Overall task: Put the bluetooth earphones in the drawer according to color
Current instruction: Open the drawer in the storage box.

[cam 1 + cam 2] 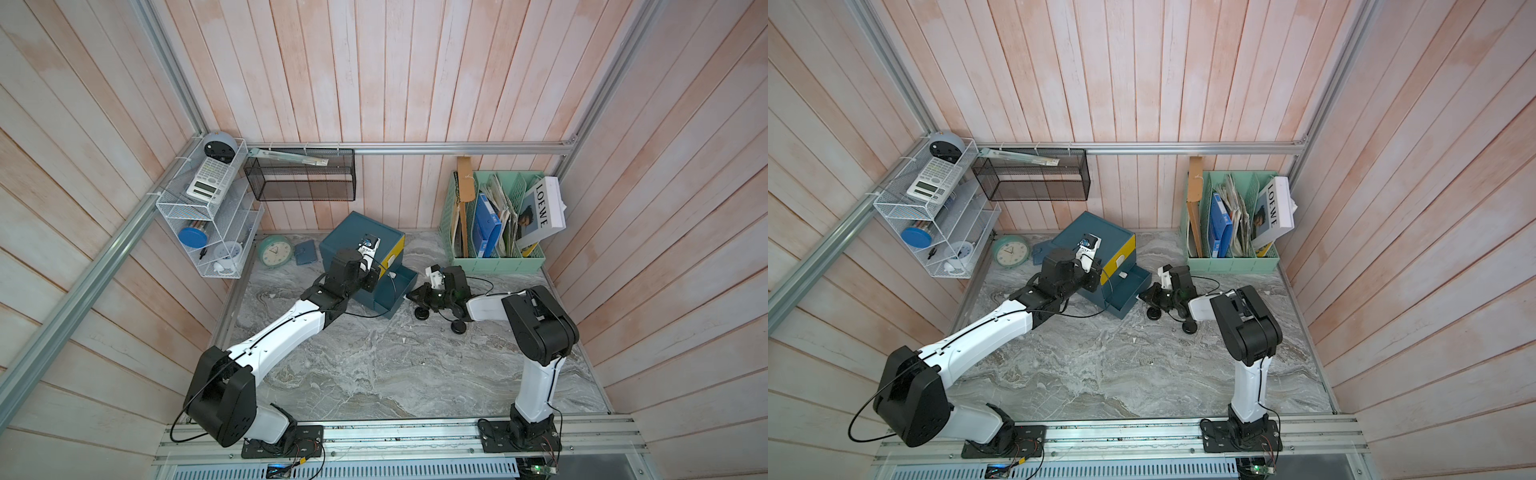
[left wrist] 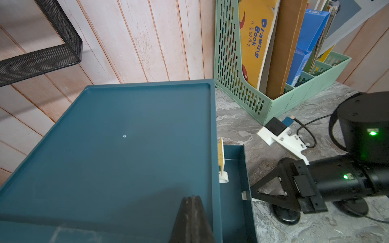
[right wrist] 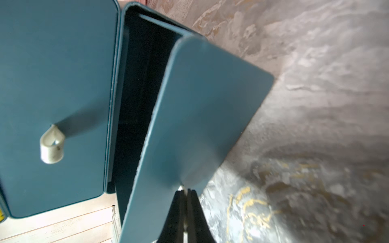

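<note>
Grey marble-look tabletop (image 1: pixel 374 374), pink plank walls round it. Drawer cabinet (image 1: pixel 347 239) sits far centre, a bit left, turned at an angle. It has a yellow drawer (image 1: pixel 396 249) on top and 2 teal ones under it. Bottom drawer (image 1: pixel 397 291) sticks out twd the right arm; the middle one is flush.

R gripper (image 3: pixel 184 190) is clamped on the bottom drawer's white handle (image 2: pixel 244 195). In the right wrist view I see a white sliver pinched btwn the black fingers. L gripper (image 2: pixel 192 198) is pressed closed w/ nothing in it, over the cabinet top near its front edge. Can't tell if it touches.

Earphones: 2 black earphone cases lie on the tabletop right of the cabinet. One (image 1: pixel 422 314) is just under the R gripper, near the open drawer's corner. The other (image 1: pixel 458 326) is a bit further right & nearer me, below the R wrist. Both lie outside the drawer.

Mint file rack (image 1: pixel 498 259) stands far right. Mint clock (image 1: pixel 275 250) is left of the cabinet.
</note>
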`<state>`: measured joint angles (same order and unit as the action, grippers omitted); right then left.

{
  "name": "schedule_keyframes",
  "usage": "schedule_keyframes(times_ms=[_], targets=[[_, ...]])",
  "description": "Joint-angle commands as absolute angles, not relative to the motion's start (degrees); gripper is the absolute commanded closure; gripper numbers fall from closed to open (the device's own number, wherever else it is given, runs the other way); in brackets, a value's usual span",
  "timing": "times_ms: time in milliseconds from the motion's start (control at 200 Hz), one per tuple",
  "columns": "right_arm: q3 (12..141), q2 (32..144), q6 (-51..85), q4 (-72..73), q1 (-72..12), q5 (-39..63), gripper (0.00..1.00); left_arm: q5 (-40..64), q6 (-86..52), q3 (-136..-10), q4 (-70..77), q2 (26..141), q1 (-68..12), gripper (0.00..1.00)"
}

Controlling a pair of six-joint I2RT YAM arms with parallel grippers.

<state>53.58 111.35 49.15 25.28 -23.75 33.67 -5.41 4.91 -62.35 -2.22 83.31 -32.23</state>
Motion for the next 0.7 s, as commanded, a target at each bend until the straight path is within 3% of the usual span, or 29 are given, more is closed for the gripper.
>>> schedule_keyframes(times_ms=[0,695], targets=[[51.4,110.6,47.2,19.8,-23.6,33.0,1.00,-4.9,4.4,-61.9,-4.9,82.9,-32.5,1.00],[49.8,107.6,42.8,13.4,-23.1,32.8,1.00,-5.0,4.4,-62.0,-4.9,82.6,-32.6,1.00]])
